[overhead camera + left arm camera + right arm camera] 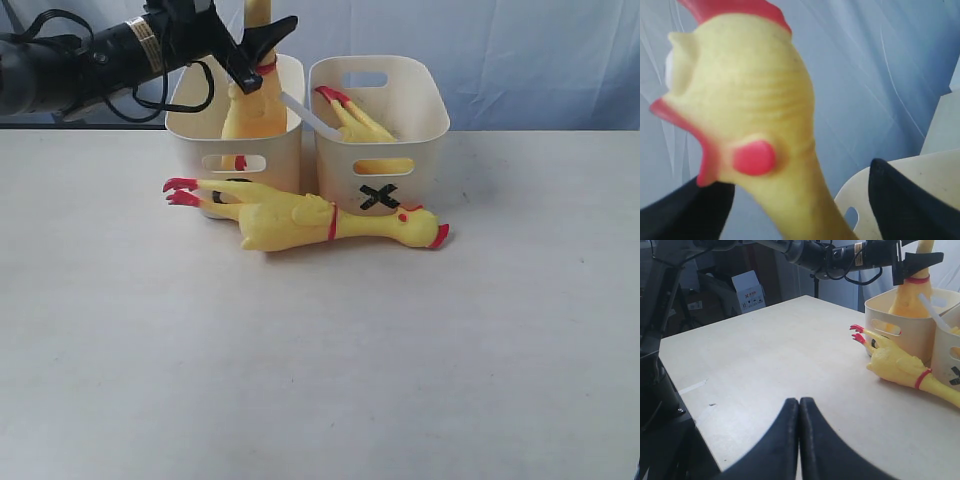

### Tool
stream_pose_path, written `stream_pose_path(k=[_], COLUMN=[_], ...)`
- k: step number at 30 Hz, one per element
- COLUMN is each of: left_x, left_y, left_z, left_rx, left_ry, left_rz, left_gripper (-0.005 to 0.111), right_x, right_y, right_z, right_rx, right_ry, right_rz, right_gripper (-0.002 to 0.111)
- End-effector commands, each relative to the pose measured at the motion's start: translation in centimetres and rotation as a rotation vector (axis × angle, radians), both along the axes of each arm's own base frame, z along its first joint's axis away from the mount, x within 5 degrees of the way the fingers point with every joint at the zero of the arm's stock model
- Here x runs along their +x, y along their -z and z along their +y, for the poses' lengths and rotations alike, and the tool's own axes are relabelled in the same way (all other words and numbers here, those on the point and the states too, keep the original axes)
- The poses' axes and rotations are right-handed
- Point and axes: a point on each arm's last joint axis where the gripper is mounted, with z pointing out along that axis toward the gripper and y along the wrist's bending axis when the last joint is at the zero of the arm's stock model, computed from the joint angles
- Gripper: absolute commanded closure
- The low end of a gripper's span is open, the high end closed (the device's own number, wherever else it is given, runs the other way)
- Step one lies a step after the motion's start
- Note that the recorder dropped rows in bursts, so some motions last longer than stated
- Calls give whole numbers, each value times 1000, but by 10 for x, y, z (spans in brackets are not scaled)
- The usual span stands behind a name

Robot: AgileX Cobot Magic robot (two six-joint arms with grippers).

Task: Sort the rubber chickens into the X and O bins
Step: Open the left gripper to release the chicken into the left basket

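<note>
At 11 o'clock, left hand point(262, 52) open around chicken point(255, 105) neck, upright in rear-left bin point(190, 140), mark hidden, probably O. Step: deposit. Next: close left hand. Third chicken point(300, 220) on surface point(320, 350), 12 o'clock. Right hand point(799, 407) closed, empty.

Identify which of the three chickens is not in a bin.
The chicken lying on the table in front of both bins. One other stands in the left bin, between the left gripper's open fingers; the third lies in the X bin.

The left gripper point(258, 52) reaches in over the desk's back edge with its fingers around something, and the right gripper point(799, 412) is closed tight.
</note>
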Motion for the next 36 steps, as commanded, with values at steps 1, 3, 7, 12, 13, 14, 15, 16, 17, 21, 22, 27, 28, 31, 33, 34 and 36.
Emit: stream_pose_path(k=[1,3,7,12,13,14,15,16,17,21,22,27,28,31,33,34,36], left_x=[1,2,7,9,9,9,9,9,9,10,11,10,10,9,9,8,7], left_y=[-7,-6,0,3,3,3,3,4,4,5,6,4,3,-5,-10,-15,-22], left_z=[1,2,5,6,6,6,6,6,6,7,7,7,7,9,13,14,17], left_rx=[-34,-26,29,30,24,22,22,23,27,37,38,22,12,-17,-17,-22,-39], left_ry=[-3,-16,-84,-100,-99,-98,-98,-101,-107,-125,-127,-119,-117,-128,-139,-139,-146], left_rz=[0,9,60,110,118,121,121,122,126,136,137,131,130,123,115,116,147], left_gripper=[35,35,35,35,35,35,35,35,35,35,35,35,35,35,37,39,46], right_x=[-1,-1,-1,-1,-1,-1,-1,-1,-1,-1,-1,-1,-1,-1,-1,-1,-1], right_y=[1,1,1,1,1,1,1,1,1,1,1,1,1,1,1,1,1], right_z=[0,0,0,0,0,0,0,0,0,0,0,0,0,0,0,0,0], right_rx=[5,5,3,3,3,3,3,3,3,3,3,3,4,5,5,5,5], right_ry=[1,1,-2,-2,-2,-2,-2,-2,-2,-2,-2,-2,0,1,1,1,1], right_rz=[-3,-3,-1,-1,-1,-1,-1,-1,-1,-1,-1,-1,-2,-3,-3,-3,-3], right_gripper=[108,108,108,108,108,108,108,108,108,108,108,108,108,108,108,108,108])
